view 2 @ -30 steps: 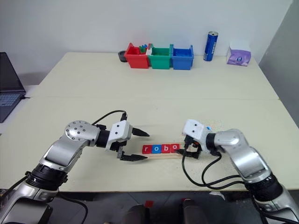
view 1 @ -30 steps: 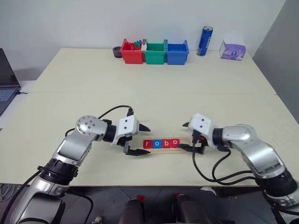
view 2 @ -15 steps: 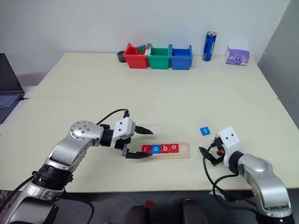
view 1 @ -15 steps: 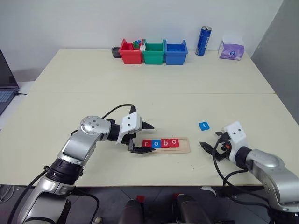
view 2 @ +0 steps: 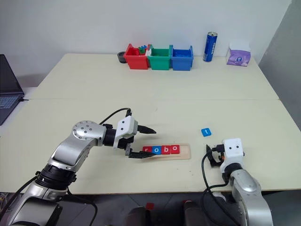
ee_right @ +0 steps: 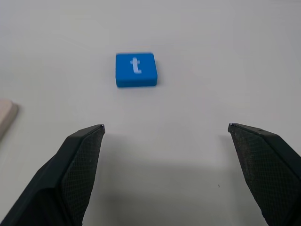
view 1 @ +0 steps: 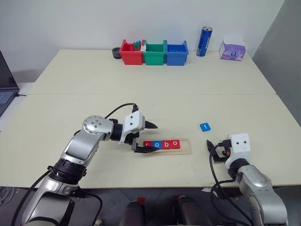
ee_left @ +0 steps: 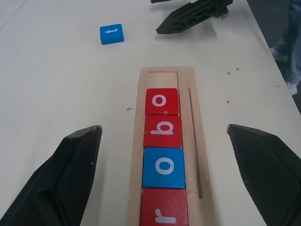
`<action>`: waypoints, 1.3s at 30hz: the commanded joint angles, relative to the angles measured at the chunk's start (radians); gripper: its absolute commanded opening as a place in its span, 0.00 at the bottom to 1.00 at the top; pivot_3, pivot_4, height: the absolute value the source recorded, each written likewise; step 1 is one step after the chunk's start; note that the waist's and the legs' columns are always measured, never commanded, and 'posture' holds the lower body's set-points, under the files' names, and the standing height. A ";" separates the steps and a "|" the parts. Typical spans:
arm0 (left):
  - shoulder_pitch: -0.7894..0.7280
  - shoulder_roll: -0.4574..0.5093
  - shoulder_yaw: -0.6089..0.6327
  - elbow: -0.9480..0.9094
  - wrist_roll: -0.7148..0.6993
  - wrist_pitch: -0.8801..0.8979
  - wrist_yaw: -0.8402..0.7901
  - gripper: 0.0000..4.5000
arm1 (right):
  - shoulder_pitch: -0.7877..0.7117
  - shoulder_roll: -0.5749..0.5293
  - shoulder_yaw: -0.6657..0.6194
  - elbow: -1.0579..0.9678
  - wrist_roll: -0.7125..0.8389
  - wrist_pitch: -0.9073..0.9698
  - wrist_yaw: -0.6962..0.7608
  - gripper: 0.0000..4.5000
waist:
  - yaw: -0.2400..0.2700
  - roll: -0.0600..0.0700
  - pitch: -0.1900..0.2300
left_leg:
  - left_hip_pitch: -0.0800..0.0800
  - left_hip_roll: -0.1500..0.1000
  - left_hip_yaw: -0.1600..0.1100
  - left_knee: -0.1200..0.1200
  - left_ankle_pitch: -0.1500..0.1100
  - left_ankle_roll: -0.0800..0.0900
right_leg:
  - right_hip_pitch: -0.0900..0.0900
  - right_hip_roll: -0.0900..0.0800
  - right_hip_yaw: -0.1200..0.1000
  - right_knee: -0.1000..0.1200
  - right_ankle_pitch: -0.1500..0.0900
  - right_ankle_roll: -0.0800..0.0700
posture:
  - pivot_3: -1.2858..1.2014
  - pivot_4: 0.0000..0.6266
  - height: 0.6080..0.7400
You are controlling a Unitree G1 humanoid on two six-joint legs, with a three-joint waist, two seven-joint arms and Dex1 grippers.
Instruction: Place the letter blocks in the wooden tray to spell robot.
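The left gripper (view 1: pixel 146 137) is standing with its jaws spread wide and gripping nothing; it is hovering at the near end of the wooden tray (ee_left: pixel 164 141), pointing along the tray's length, with one black finger (ee_left: pixel 70 169) lying to each side of the strip and apart from it; directly ahead of it, four letter blocks are sitting in the tray's recess in a touching row: a red r (ee_left: pixel 163 207) closest to the fingers, then a blue o (ee_left: pixel 163 167), a red b (ee_left: pixel 162 131) and a red o (ee_left: pixel 162 101); beyond that last tile one slot of bare wood is showing at the tray's far end; further out from this gripper, off the tray and lying flat on the table (view 1: pixel 155 101), the blue t (ee_left: pixel 111 34) is resting on its own.

The right gripper (view 2: pixel 210 155) is also standing wide open and holding nothing; it is sitting low over the table, off the tray's far end and well apart from it; the blue t (ee_right: pixel 136 69) is lying ahead of it, between the lines of its two fingers but clear of both tips (ee_right: pixel 89 141), the letter reading upright from this side; the rounded corner of the tray is just peeking in off to one side of that gripper.

Far beyond both grippers, along the table's back edge, a red bin (view 1: pixel 131 53), a green bin (view 1: pixel 154 53) and a blue bin (view 1: pixel 178 53) are standing side by side, touching; a blue can (view 1: pixel 205 41) is standing upright near them, with a purple tissue pack (view 1: pixel 233 49) beyond it; a laptop (view 1: pixel 6 89) is sitting far out past the left arm.
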 commanded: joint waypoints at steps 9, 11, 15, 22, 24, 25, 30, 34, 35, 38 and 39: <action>-0.035 -0.008 0.025 -0.022 -0.020 0.023 0.005 1.00 | -0.218 -0.004 0.017 0.248 -0.006 -0.118 0.001 1.00 | 0.000 0.000 0.000 | 0.000 0.000 0.000 0.000 0.000 0.000 | 0.000 0.000 0.000 0.000 0.000 0.000 | 0.52 0.24 1.00; -0.038 -0.008 0.025 -0.022 -0.019 0.024 0.005 1.00 | -0.252 -0.010 0.019 0.301 -0.003 -0.132 0.006 1.00 | 0.000 0.000 0.000 | 0.000 0.000 0.000 0.000 0.000 0.000 | 0.000 0.000 0.000 0.000 0.000 0.000 | 0.52 0.24 1.00; -0.040 -0.006 0.024 -0.023 -0.015 0.023 0.006 1.00 | -0.299 -0.011 0.036 0.374 -0.001 -0.131 0.014 1.00 | 0.000 0.000 0.000 | 0.000 0.000 0.000 0.000 0.000 0.000 | 0.000 0.000 0.000 0.000 0.000 0.000 | 0.52 0.24 1.00; -0.036 0.001 0.027 -0.021 -0.011 0.019 0.007 1.00 | -0.291 -0.008 0.062 0.381 -0.020 -0.090 -0.007 0.63 | 0.000 0.000 0.000 | 0.000 0.000 0.000 0.000 0.000 0.000 | 0.000 0.000 0.000 0.000 0.000 0.000 | 0.52 0.24 1.00; -0.036 0.001 0.027 -0.019 -0.011 0.018 0.007 1.00 | -0.282 -0.007 0.071 0.375 -0.027 -0.085 -0.015 0.47 | 0.000 0.000 0.000 | 0.000 0.000 0.000 0.000 0.000 0.000 | 0.000 0.000 0.000 0.000 0.000 0.000 | 0.52 0.24 1.00; -0.036 0.001 0.027 -0.019 -0.011 0.019 0.006 1.00 | -0.276 -0.004 0.073 0.365 -0.029 -0.081 -0.024 0.39 | 0.000 0.000 0.000 | 0.000 0.000 0.000 0.000 0.000 0.000 | 0.000 0.000 0.000 0.000 0.000 0.000 | 0.52 0.24 1.00; -0.028 0.007 0.029 -0.021 -0.016 0.013 -0.005 1.00 | -0.203 0.000 0.084 0.220 -0.041 -0.055 -0.057 0.33 | 0.005 0.000 0.000 | -0.001 0.000 -0.001 0.000 0.000 0.000 | 0.000 -0.001 -0.001 -0.001 0.000 0.000 | 0.52 0.24 1.00; -0.025 0.013 0.026 -0.028 -0.027 0.015 -0.024 1.00 | -0.050 0.016 0.104 -0.023 -0.060 0.018 -0.099 0.33 | 0.004 0.000 0.000 | -0.001 0.000 0.000 -0.001 0.000 0.000 | 0.000 -0.001 -0.001 -0.001 0.000 0.000 | 0.52 0.24 1.00; -0.025 0.012 0.023 -0.028 -0.027 0.014 -0.029 1.00 | -0.006 0.027 0.121 -0.074 -0.065 0.036 -0.113 0.33 | 0.004 0.000 0.000 | -0.002 0.000 -0.001 -0.001 0.000 0.000 | -0.001 -0.001 -0.001 -0.001 0.000 0.000 | 0.52 0.24 1.00; -0.032 0.003 0.011 -0.023 -0.024 0.009 -0.041 1.00 | 0.094 0.074 0.179 -0.173 -0.089 0.078 -0.167 0.33 | 0.003 0.000 0.000 | -0.001 0.000 -0.001 -0.001 0.000 0.000 | -0.001 0.000 -0.001 0.000 0.000 0.000 | 0.52 0.24 1.00; -0.035 0.000 0.008 -0.020 -0.024 0.008 -0.044 1.00 | 0.112 0.092 0.195 -0.189 -0.100 0.085 -0.187 0.33 | 0.000 0.000 0.000 | -0.001 0.000 -0.001 -0.001 0.000 0.000 | -0.001 0.000 -0.001 0.000 0.000 0.000 | 0.52 0.24 1.00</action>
